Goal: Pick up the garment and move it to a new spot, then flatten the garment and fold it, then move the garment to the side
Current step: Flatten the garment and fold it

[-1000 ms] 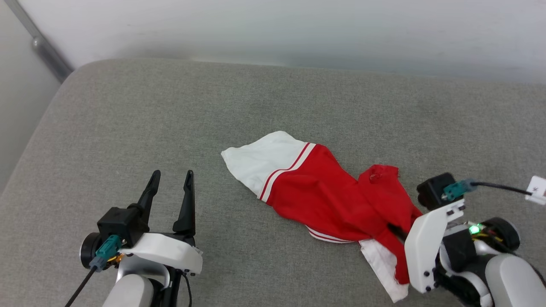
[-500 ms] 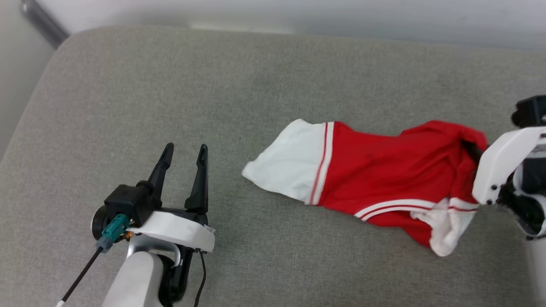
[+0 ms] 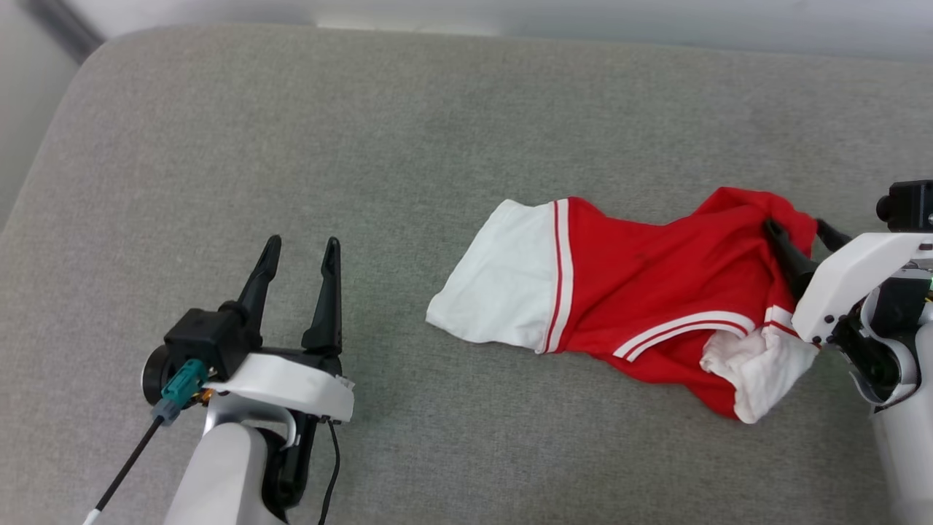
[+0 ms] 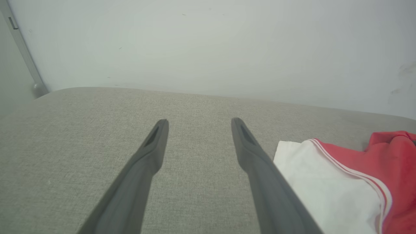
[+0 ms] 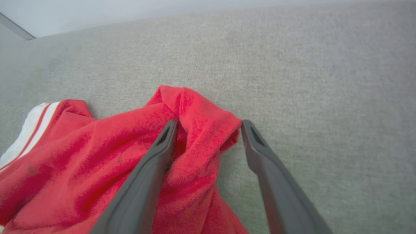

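The garment [image 3: 641, 299], red with white sleeves and red-and-white stripe trim, lies crumpled on the grey cushion at the centre right of the head view. My right gripper [image 3: 798, 233] stands open at its right end, and a fold of red fabric [image 5: 201, 130] lies loose between its spread fingers. My left gripper [image 3: 300, 251] hovers open and empty over bare cushion to the garment's left. In the left wrist view, a white sleeve [image 4: 328, 191] lies just right of the left gripper's [image 4: 199, 125] right finger. Any lettering is hidden in the folds.
The grey fabric cushion [image 3: 291, 146] spans the whole view, its rounded corner at the top left. A pale wall [image 4: 208, 42] runs behind its far edge, with a dark metal bar [image 3: 62, 25] at the upper left.
My right gripper dragged the garment rightward, stretching it out across the cushion, then opened and let the fabric go. The head camera shifted too. The left gripper has stayed open.
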